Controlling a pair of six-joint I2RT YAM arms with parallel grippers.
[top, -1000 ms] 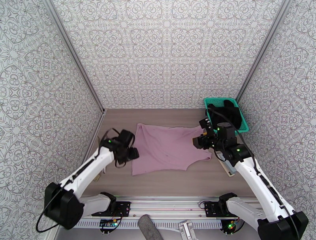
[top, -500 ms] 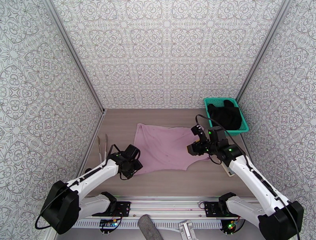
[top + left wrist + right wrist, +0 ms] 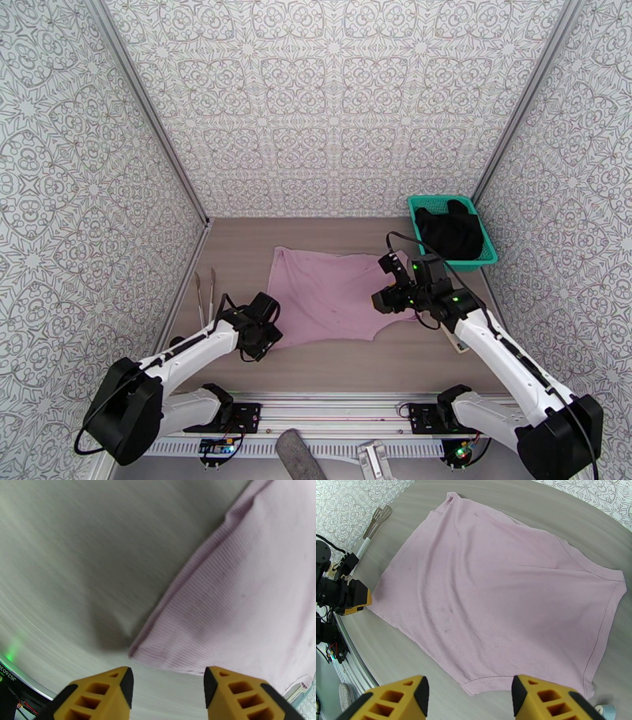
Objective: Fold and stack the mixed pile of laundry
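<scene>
The mauve-pink shirt [image 3: 332, 294] lies spread flat in the middle of the table. My left gripper [image 3: 267, 338] hovers at its near-left corner. In the left wrist view that gripper [image 3: 168, 685] stands open, and the shirt [image 3: 241, 594] has its hem corner just ahead of the yellow fingertips [image 3: 114, 687]. My right gripper [image 3: 381, 301] hangs over the shirt's right side. In its own view it [image 3: 468, 701] is open above the shirt [image 3: 501, 594], near the hem. The black garment [image 3: 450, 229] sits bunched in the teal basket [image 3: 476, 257].
Two slotted spatulas lie along the table's left edge, also seen from the right wrist. A small white object [image 3: 456, 339] rests under the right arm. Patterned walls close in three sides; the rail runs along the near edge.
The left gripper swung down and right to the shirt's near-left corner, uncovering the spatulas. The right gripper moved left and nearer, away from the basket and over the shirt's right side.
</scene>
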